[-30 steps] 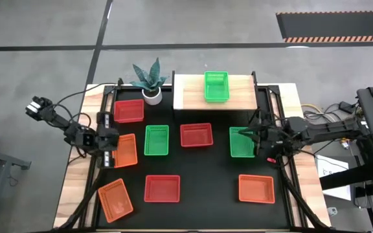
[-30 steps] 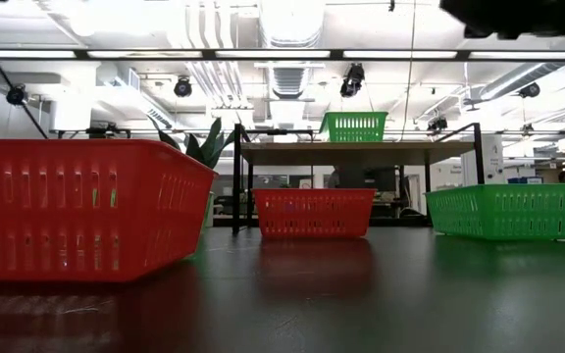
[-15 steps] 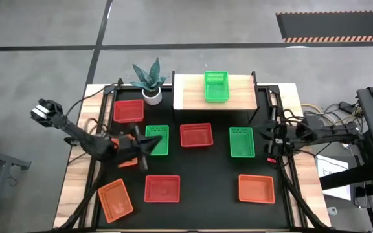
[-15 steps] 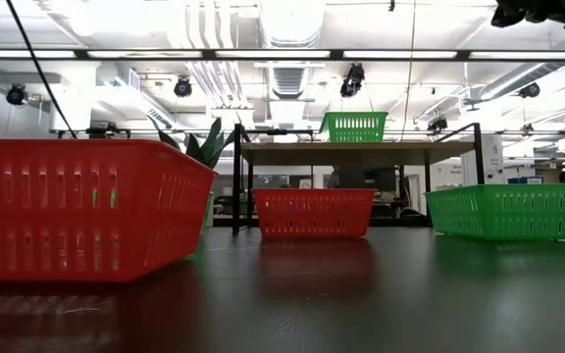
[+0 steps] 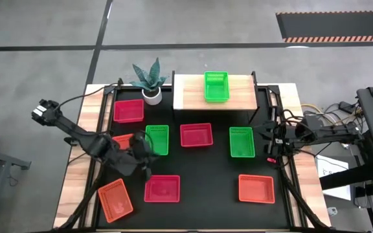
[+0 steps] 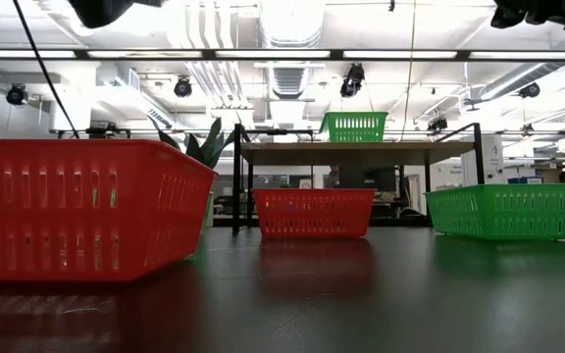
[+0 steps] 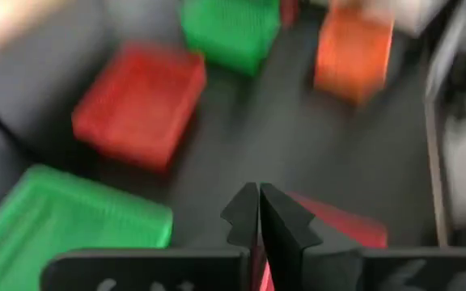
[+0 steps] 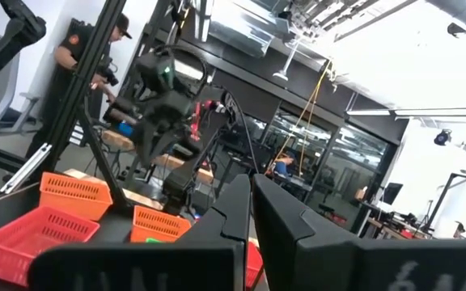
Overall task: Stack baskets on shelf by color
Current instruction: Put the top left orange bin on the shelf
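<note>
A green basket (image 5: 216, 86) sits on the pale-wood shelf (image 5: 186, 92) at the far edge. On the black mat lie red baskets (image 5: 129, 110) (image 5: 195, 134) (image 5: 162, 188), green baskets (image 5: 157, 140) (image 5: 241, 142) and orange baskets (image 5: 256, 188) (image 5: 116, 199). A third orange basket (image 5: 122, 138) is partly hidden under my left arm. My left gripper (image 5: 144, 156) is shut and empty in its wrist view (image 7: 259, 212), above the mat between the left green basket and the near red basket. My right gripper (image 5: 263, 139) is shut and empty (image 8: 249, 198), just right of the right green basket.
A potted plant (image 5: 150, 82) stands at the far left, beside the shelf. The black shelf legs (image 6: 236, 181) stand on the mat's far part. Cables run along the table's right edge (image 5: 316, 120). A person (image 8: 103, 56) stands beyond the table's left side.
My left gripper has swung from over the orange basket at the table's left edge toward the right and then toward the near edge, to between the left green and near red baskets. My right gripper has drawn back from over the right green basket toward the right edge. No basket has moved.
</note>
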